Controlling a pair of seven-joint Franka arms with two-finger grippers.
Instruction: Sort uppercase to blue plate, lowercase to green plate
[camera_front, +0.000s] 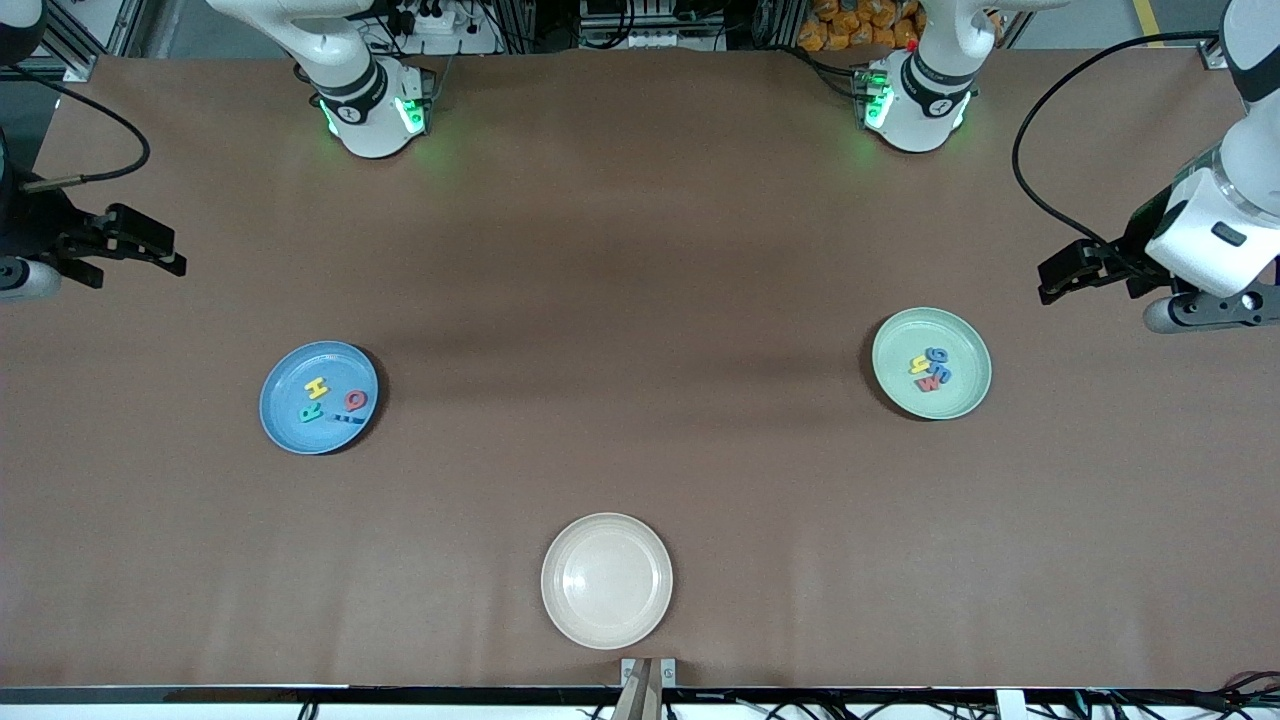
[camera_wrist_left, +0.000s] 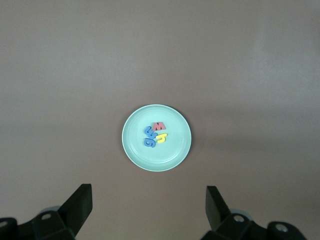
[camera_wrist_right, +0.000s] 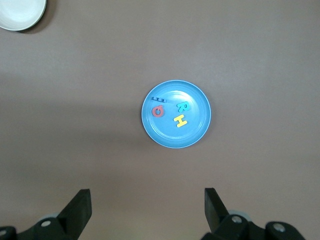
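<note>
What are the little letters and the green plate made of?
The letters look like soft foam: flat, matte, bright colours, though that is a guess from their look. The green plate seems smooth plastic: even pale colour, a raised rim and a slight sheen.

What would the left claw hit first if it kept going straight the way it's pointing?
Probably the green plate with its little letters: the left gripper, jaws open, points toward it with nothing in between, though depth is hard to judge.

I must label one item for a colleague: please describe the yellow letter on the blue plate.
Find the blue plate toward the right arm's end of the table. Four bright letters lie on it; the yellow H is farthest from the front camera, unlike the green R and red Q.
</note>
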